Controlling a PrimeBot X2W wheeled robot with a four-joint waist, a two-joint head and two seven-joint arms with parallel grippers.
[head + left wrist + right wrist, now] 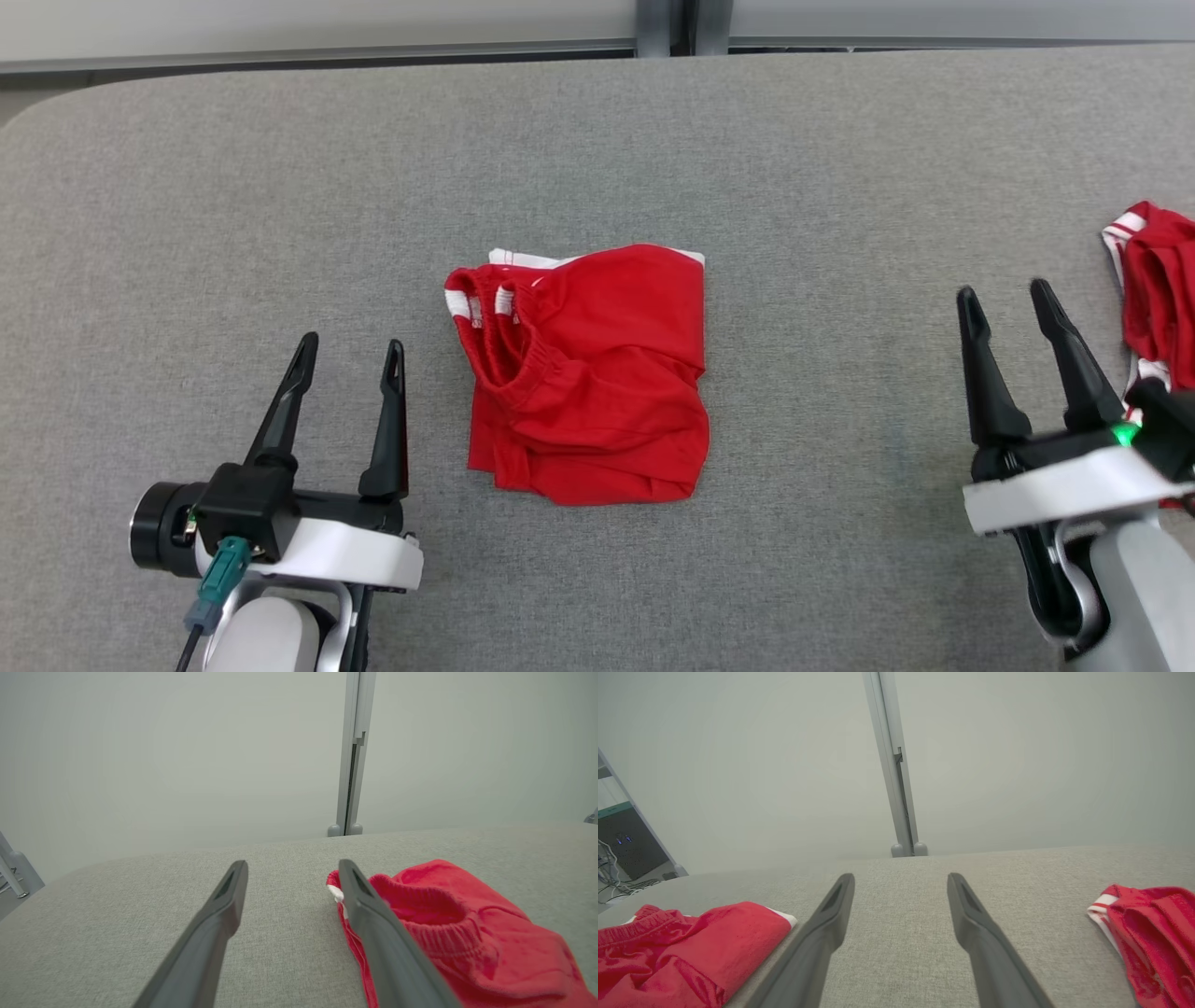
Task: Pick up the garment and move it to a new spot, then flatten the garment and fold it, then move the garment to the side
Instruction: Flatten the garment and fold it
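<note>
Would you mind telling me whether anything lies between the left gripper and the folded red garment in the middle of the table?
Nothing visible does. The open left gripper sits beside the red garment, with bare grey table between them. A second red garment lies at the right edge, past the right gripper, off that path.

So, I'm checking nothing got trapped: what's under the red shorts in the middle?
The red shorts lie on the grey table; white trim peeks out at their far edge. Anything beneath the cloth is covered.
</note>
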